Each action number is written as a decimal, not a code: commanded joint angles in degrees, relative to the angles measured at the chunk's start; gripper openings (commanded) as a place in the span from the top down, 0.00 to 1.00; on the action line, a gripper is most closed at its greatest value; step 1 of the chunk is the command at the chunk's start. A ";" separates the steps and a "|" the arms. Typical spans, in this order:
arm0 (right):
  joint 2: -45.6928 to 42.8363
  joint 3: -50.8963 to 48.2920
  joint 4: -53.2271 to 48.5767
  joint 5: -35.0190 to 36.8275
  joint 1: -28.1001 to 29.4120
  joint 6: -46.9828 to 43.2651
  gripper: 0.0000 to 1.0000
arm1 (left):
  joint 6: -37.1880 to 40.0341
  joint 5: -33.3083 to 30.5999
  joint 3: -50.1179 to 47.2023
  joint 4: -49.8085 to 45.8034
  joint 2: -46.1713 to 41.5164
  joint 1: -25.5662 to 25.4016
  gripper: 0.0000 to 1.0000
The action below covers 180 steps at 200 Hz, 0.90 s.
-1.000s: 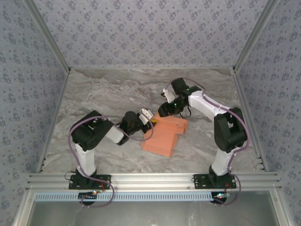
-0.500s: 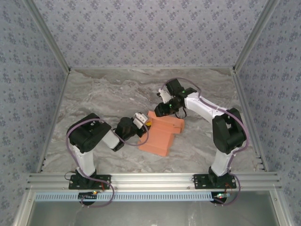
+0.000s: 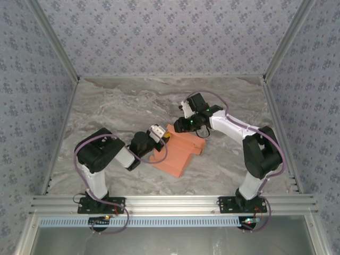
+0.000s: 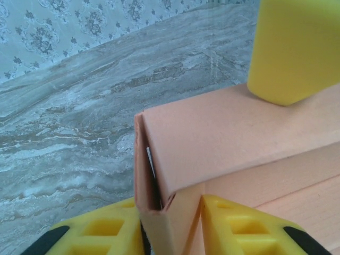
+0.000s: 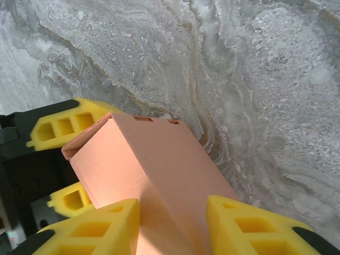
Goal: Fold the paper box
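Observation:
The salmon-orange paper box [image 3: 175,153] lies partly folded on the marble table, one long panel raised. In the left wrist view my left gripper [image 4: 172,229] is closing on the folded double wall at the paper box's [image 4: 223,133] corner. From above, the left gripper [image 3: 161,137] is at the box's left end. My right gripper [image 3: 184,126] is at the far edge. Its jaws stand part open in the right wrist view [image 5: 172,226], straddling the raised panel of the box [image 5: 154,170]. One of its fingertips [image 4: 295,48] rests on that panel.
Patterned walls and aluminium frame rails [image 3: 170,202] enclose the marble table [image 3: 106,106]. The left gripper's yellow fingers [image 5: 58,127] show past the box's end in the right wrist view.
The box has slid and turned a little to the left, with both grippers moving with it. The right gripper has kept its height over the far panel.

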 commanded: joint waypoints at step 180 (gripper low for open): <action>-11.62 -13.13 7.69 -14.13 -5.91 5.76 0.51 | 5.56 4.36 2.32 -3.62 -0.15 -2.12 1.00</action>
